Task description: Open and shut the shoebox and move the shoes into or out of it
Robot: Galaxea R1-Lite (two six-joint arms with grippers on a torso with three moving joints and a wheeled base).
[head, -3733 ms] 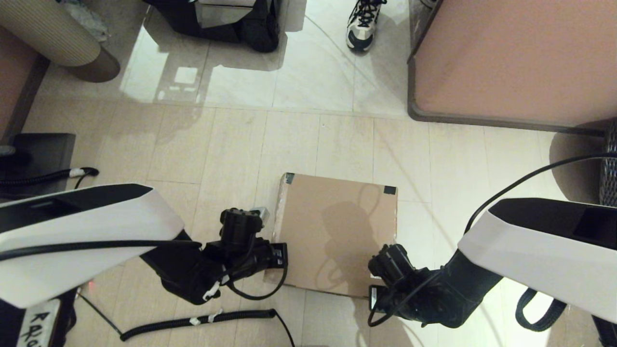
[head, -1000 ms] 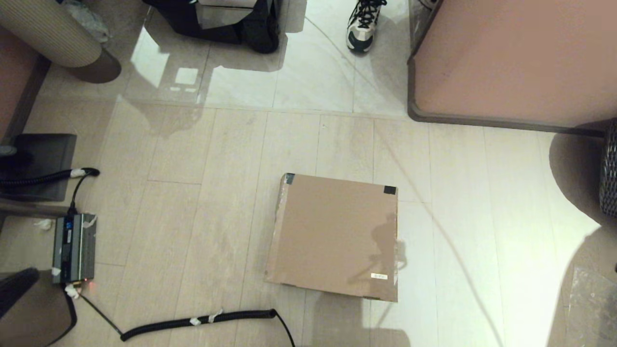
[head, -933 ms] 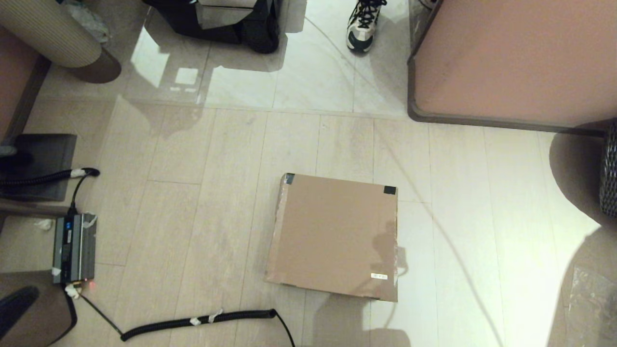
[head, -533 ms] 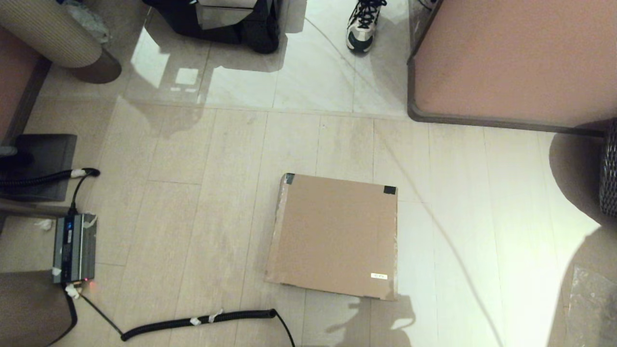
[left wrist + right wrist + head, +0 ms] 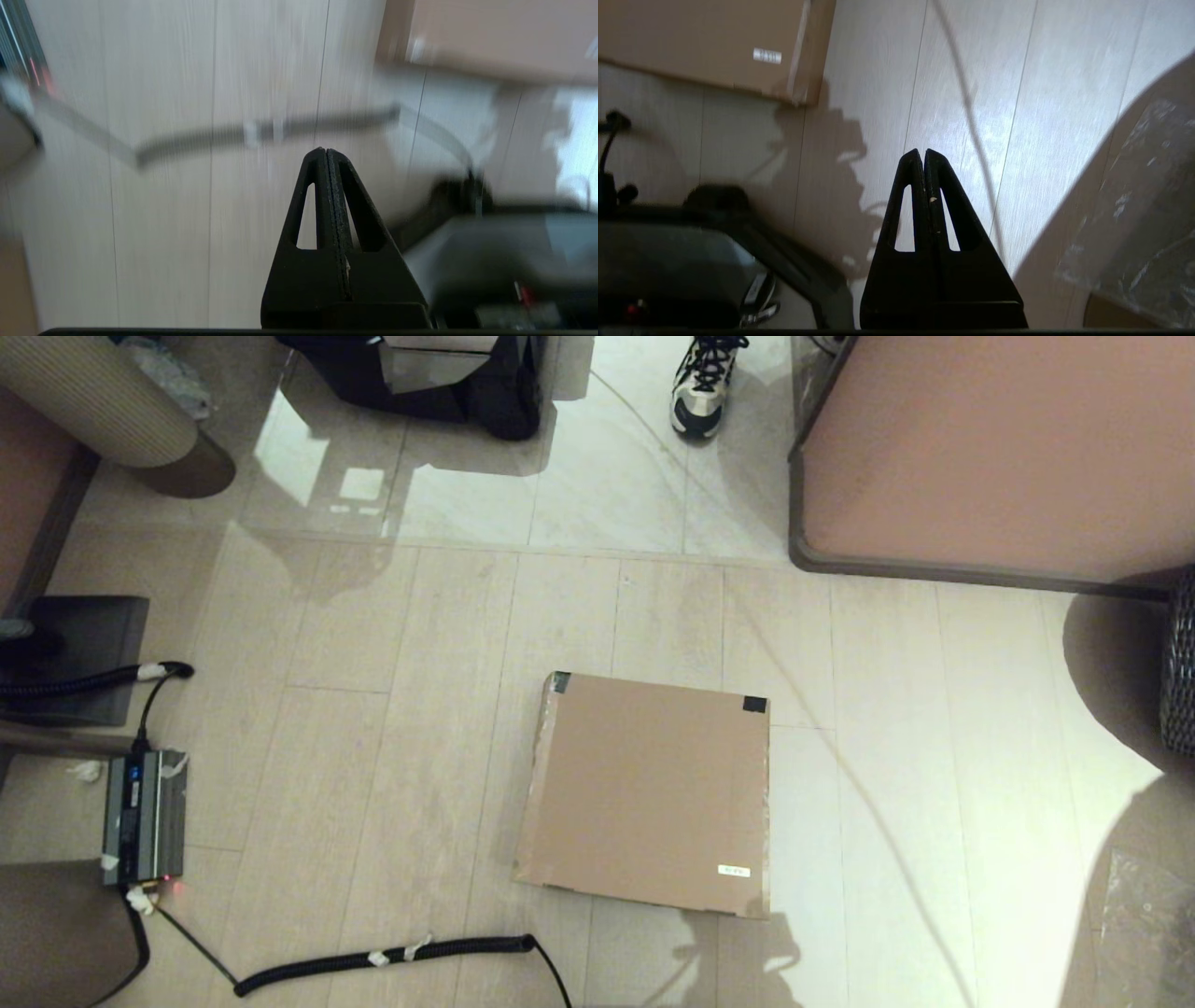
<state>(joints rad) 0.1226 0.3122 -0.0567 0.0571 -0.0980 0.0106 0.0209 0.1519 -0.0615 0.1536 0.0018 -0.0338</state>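
Note:
The brown cardboard shoebox lies on the floor with its lid down flat, black tape at its two far corners and a small white sticker near its near right corner. Its near right corner also shows in the right wrist view, and a blurred edge of it in the left wrist view. The shoes are hidden. Neither arm is in the head view. My left gripper is shut on nothing, over bare floor near a coiled cable. My right gripper is shut and empty over the floor, to the right of the box.
A coiled black cable lies on the floor before the box. A grey device sits at the left. A person's white-and-black sneaker stands at the back. A pink cabinet fills the far right, with clear plastic sheet near right.
Both arms, which stood at the box's near corners, have drawn back out of the head view. Their shadow has slid off the lid onto the floor. The box has not moved.

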